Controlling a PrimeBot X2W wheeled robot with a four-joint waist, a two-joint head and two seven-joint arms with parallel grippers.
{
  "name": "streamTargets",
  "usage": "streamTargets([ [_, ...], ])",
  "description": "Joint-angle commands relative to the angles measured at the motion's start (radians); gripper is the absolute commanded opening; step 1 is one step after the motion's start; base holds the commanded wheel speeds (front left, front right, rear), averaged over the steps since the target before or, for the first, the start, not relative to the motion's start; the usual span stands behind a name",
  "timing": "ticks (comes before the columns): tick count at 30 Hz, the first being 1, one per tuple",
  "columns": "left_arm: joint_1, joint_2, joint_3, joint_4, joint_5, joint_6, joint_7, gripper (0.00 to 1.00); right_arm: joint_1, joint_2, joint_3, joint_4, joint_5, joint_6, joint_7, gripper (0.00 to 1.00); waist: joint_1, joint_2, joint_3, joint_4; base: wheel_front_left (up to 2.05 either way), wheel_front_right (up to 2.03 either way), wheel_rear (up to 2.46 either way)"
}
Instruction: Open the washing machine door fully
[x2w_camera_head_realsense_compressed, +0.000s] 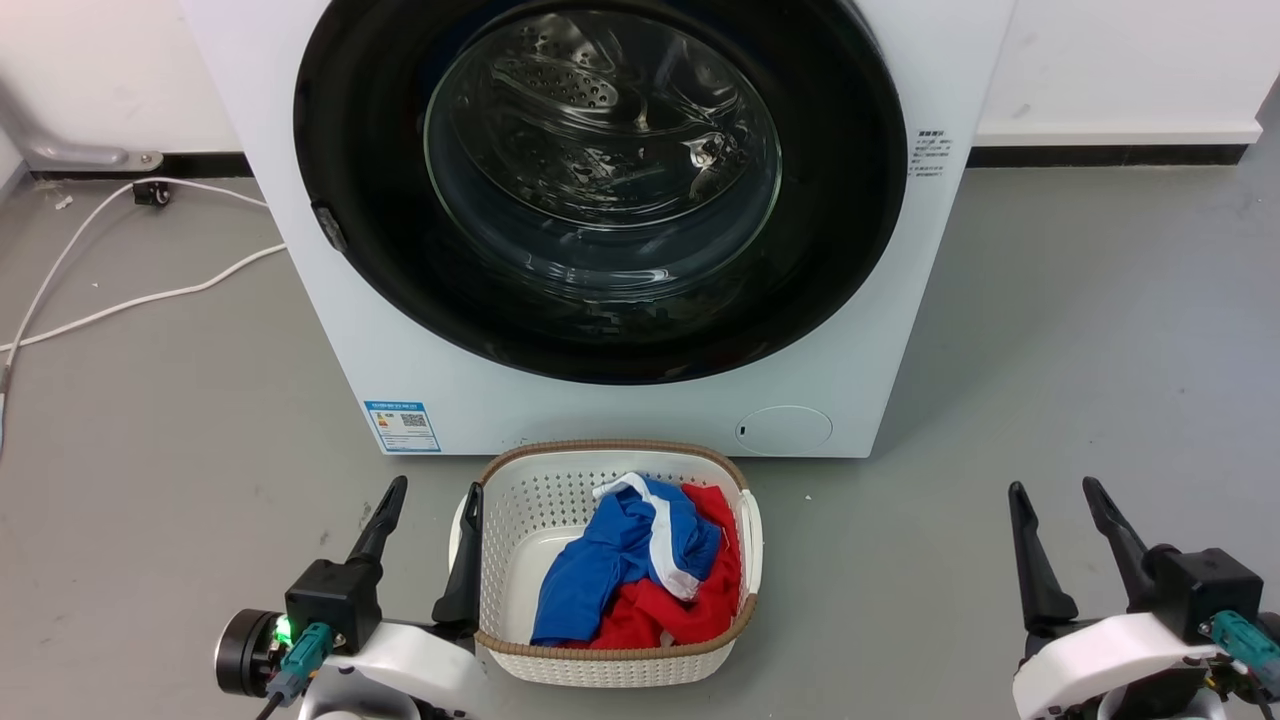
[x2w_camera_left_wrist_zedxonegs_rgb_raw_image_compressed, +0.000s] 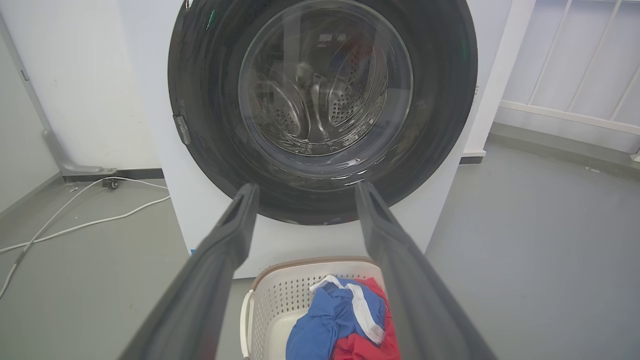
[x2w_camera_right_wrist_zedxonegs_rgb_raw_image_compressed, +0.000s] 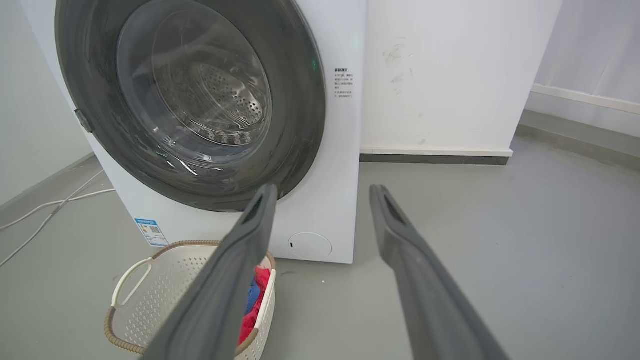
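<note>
Floor (x2w_camera_head_realsense_compressed: 1080, 330): smooth grey, matt, with a few pale specks; everything stands directly on it.
Wall (x2w_camera_head_realsense_compressed: 1110, 60): white, with faint scuff marks seen from the right wrist; a dark skirting strip (x2w_camera_head_realsense_compressed: 1090, 155) runs along its foot.
Railing (x2w_camera_left_wrist_zedxonegs_rgb_raw_image_compressed: 575, 60): pale bars at the far right of the left wrist view.
Cables (x2w_camera_head_realsense_compressed: 130, 298): two white leads trail over the floor to the left of the machine.
Washing machine (x2w_camera_head_realsense_compressed: 450, 390): white front-loader backed against the wall, centred ahead of the robot, with a blue label (x2w_camera_head_realsense_compressed: 403, 426) low on its left and a round flap (x2w_camera_head_realsense_compressed: 785, 428) low on its right.
Washing machine door (x2w_camera_head_realsense_compressed: 365, 200): glossy black ring with a clear bulging window, lying flat against the machine's front; the steel drum shows through the glass.
Basket (x2w_camera_head_realsense_compressed: 515, 505): white, perforated, brown-rimmed, on the floor just before the machine, holding a blue garment (x2w_camera_head_realsense_compressed: 600, 570) over a red garment (x2w_camera_head_realsense_compressed: 705, 605).
Left tool (x2w_camera_head_realsense_compressed: 436, 485): fingers apart, empty, low beside the basket's left rim.
Right tool (x2w_camera_head_realsense_compressed: 1054, 485): fingers apart, empty, over bare floor well right of the basket.
</note>
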Motion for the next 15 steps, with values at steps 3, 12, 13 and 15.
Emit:
streamTargets([
  [3,-0.013,-0.001,0.003,0.001,0.002,-0.001,-0.003,1.0,-0.006,0.004,-0.003,0.005,0.027,0.0,0.013,0.0,0.0,0.0,0.0,0.0,0.0,0.0,0.0],
  [12,-0.015,-0.004,0.008,-0.002,0.003,0.0,-0.003,1.0,-0.032,0.004,-0.001,0.034,0.71,0.0,0.075,0.0,0.0,0.0,-0.004,-0.001,0.0,0.0,0.0],
  [13,-0.015,-0.004,0.008,-0.002,0.002,-0.001,-0.003,1.0,-0.034,0.004,0.001,0.029,0.838,0.0,0.086,0.0,0.0,0.0,-0.004,-0.002,0.0,0.0,0.0],
  [15,-0.014,-0.004,0.008,-0.002,0.003,-0.001,-0.003,1.0,-0.037,0.002,-0.005,0.021,0.979,0.0,0.096,0.0,0.0,0.0,-0.005,-0.002,0.0,0.0,0.0],
])
